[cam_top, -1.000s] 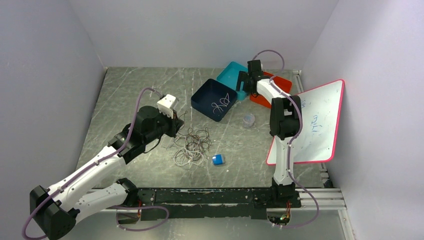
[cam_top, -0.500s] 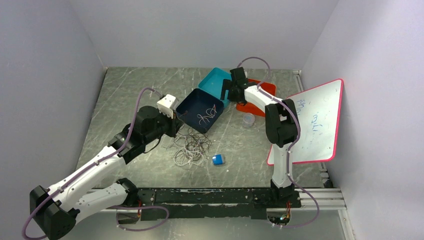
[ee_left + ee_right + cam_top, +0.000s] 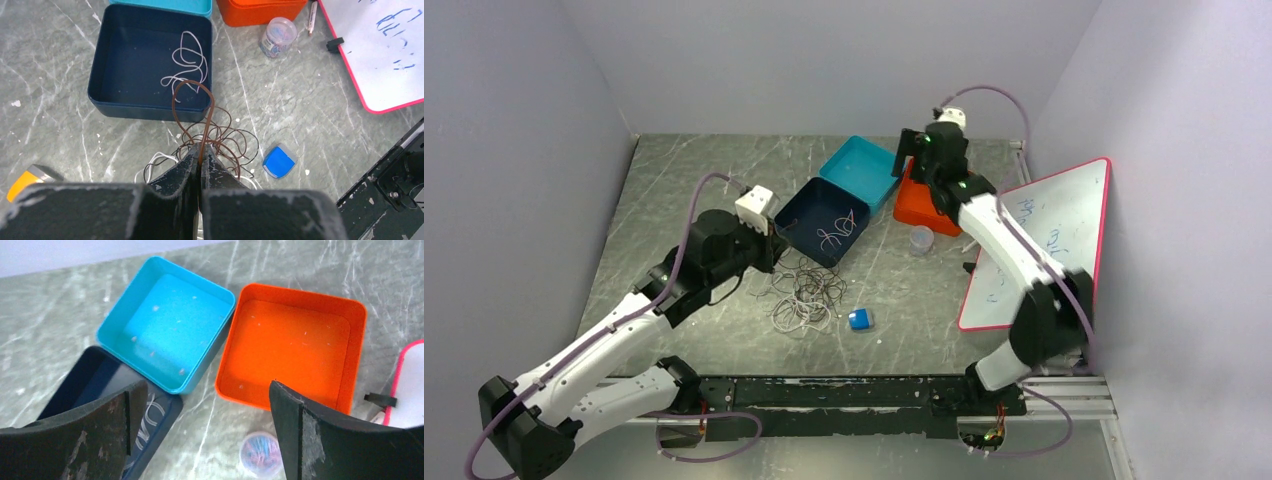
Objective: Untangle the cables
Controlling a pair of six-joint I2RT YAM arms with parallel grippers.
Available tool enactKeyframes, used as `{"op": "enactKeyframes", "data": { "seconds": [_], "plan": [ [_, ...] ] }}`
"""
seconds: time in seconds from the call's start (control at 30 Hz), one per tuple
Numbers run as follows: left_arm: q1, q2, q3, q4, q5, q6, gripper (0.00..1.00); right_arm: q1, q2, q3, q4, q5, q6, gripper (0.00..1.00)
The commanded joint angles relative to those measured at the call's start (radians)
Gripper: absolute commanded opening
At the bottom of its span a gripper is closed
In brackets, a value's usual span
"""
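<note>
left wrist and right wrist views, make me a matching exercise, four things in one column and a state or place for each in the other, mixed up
Things:
1 navy box
2 left pincer
3 right pincer
4 small blue block

States or places:
a open, holding nothing
b holds a whitish cable
c shut on a dark brown cable
d on the table, right of the cable pile

Pairs: 1-b, 2-c, 3-a, 4-d

So the left arm (image 3: 609, 337) and right arm (image 3: 1000, 236): white shells, chunky black joints, a purple hose (image 3: 690, 222) along each. The left gripper (image 3: 201, 149) has matte black fingers (image 3: 172, 175), pretty scuffed up.
</note>
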Motion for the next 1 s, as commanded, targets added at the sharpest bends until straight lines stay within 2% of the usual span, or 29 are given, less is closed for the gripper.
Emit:
{"op": "enactKeyframes", "data": {
  "seconds": [0.0,0.13,0.27,0.4,0.6,0.73,0.97],
  "plan": [
    [0.004,-0.010,0.088,-0.013,0.016,0.044,0.07,0.000,-0.263,-0.280,0.261,-0.119,-0.063,0.95],
    [0.004,0.012,0.164,-0.034,0.019,0.078,0.07,0.000,-0.446,-0.484,0.413,-0.337,-0.074,0.95],
    [0.003,0.032,0.235,-0.046,0.057,0.105,0.07,-0.001,-0.540,-0.532,0.396,-0.525,-0.083,0.95],
    [0.004,0.051,0.296,-0.051,0.106,0.112,0.07,0.025,-0.612,-0.601,0.482,-0.652,-0.067,0.94],
    [0.004,0.063,0.354,-0.038,0.146,0.106,0.07,0.201,-0.608,-0.674,0.583,-0.707,-0.099,0.92],
    [0.003,0.077,0.388,-0.041,0.161,0.103,0.07,0.257,-0.540,-0.709,0.707,-0.821,-0.060,0.91],
    [0.004,0.090,0.437,-0.038,0.184,0.079,0.07,0.408,-0.408,-0.748,0.884,-0.716,-0.091,0.88]
  ]
}}
